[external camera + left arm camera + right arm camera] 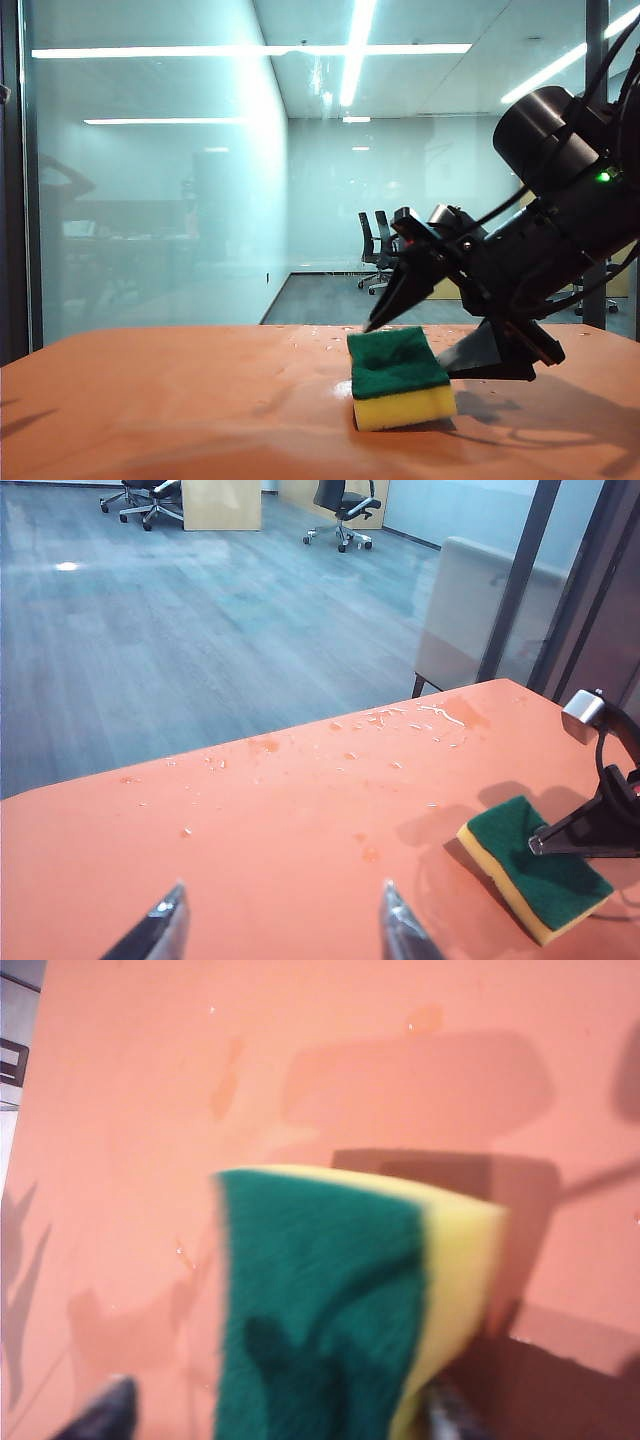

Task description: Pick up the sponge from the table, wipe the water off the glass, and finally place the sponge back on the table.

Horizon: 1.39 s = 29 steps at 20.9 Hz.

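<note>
Sponge (401, 378) lies green side up on the table (180, 400), right of centre, between my right gripper (425, 330) jaws, which stand apart and grip nothing. Left gripper (275, 920), near side, also spread and empty. Judgement: put-back done; only withdrawal left.

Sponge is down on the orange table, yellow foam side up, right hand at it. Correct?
Not quite: the sponge lies green side up, yellow foam beneath, as the exterior view shows. It does rest on the orange table, with the right hand at it.
</note>
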### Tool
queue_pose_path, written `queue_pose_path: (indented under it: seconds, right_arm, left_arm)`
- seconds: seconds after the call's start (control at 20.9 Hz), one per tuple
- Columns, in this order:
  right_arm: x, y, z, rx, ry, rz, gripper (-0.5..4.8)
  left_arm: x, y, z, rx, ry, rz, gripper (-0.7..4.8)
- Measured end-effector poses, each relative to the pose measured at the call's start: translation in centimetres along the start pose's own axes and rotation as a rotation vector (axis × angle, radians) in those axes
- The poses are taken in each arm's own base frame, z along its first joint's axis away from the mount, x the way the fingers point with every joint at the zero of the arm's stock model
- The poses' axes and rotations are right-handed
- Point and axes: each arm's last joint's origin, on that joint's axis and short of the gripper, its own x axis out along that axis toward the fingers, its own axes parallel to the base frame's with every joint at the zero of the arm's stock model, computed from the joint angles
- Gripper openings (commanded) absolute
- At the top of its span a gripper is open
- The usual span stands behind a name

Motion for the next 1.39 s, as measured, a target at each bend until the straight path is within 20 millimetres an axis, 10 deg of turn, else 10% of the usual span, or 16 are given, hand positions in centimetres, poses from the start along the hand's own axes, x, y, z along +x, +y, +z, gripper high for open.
queue_pose_path:
  seconds: [0.38, 0.67, 0.96, 1.1, 1.39]
  right_arm:
    - [-1.5, 0.8, 0.8, -0.022, -0.059, -0.065, 3.7]
    - [-7.8, 1.6, 4.1, -0.098, -0.317, -0.134, 3.53]
    - [-16.3, 1.8, 5.2, -0.173, -0.536, -0.247, 2.06]
    - [-20.5, 3.1, 4.9, -0.262, -0.686, -0.277, 0.16]
    - [-25.0, 5.4, 1.7, -0.456, -0.783, -0.491, -0.09]
  left_arm:
    - [0.0, 0.0, 0.0, -0.001, 0.001, 0.0, 2.47]
    - [0.0, 0.0, 0.0, 0.003, 0.003, 0.0, 2.47]
    - [0.0, 0.1, 0.0, 0.044, 0.003, 0.026, 2.47]
    - [0.0, 0.2, 0.0, 0.047, -0.003, 0.055, 2.47]
    - [-0.1, 0.7, 0.2, 0.051, -0.008, 0.229, 2.44]
